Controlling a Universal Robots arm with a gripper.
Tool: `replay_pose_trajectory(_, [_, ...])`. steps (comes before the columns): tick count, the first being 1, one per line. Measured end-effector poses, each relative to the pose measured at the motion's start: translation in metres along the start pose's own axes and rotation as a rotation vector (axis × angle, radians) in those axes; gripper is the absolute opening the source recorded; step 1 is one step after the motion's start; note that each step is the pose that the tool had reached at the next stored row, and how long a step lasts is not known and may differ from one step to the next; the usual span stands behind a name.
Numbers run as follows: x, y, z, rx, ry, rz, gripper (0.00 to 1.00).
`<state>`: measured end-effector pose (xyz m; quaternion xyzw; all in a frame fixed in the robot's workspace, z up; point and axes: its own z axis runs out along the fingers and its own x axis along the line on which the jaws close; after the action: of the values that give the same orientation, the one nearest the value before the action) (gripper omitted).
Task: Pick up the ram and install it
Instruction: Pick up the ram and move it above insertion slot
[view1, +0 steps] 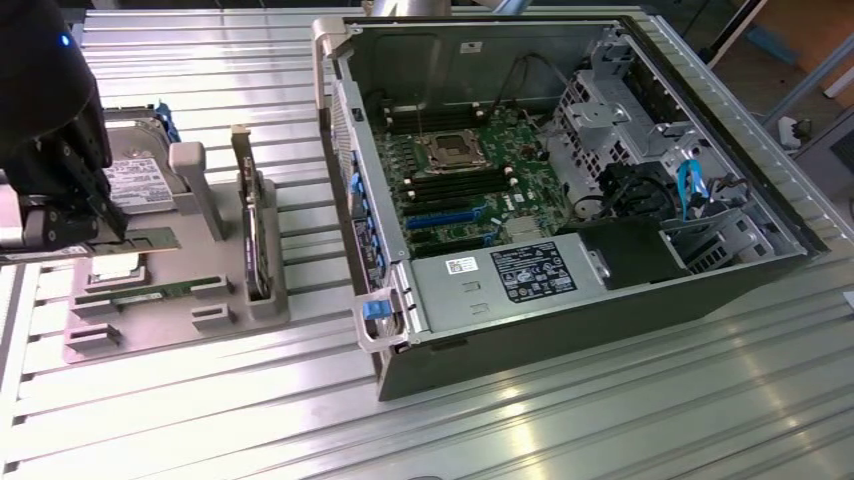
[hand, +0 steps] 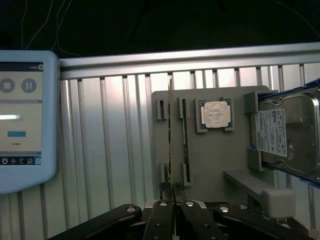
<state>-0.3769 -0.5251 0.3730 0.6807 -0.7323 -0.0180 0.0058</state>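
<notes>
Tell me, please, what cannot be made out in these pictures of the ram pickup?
Wrist view: the ram stands edge-on in the shut gripper, so its chips are hidden.
Exterior view: the dark arm covers where the gripper meets the ram.
Wrist view: the hard drive is cut off by the picture's edge.
</notes>
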Motion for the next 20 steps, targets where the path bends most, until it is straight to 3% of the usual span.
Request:
replay_pose_trajectory(9, [0.000,0.0007,-0.0216,-0.0001,0.0000,0.000,0.12])
replay_pose_trajectory(20, [-0.001,0.0011,-0.0315,0.0000,-0.0001,0.000,0.12])
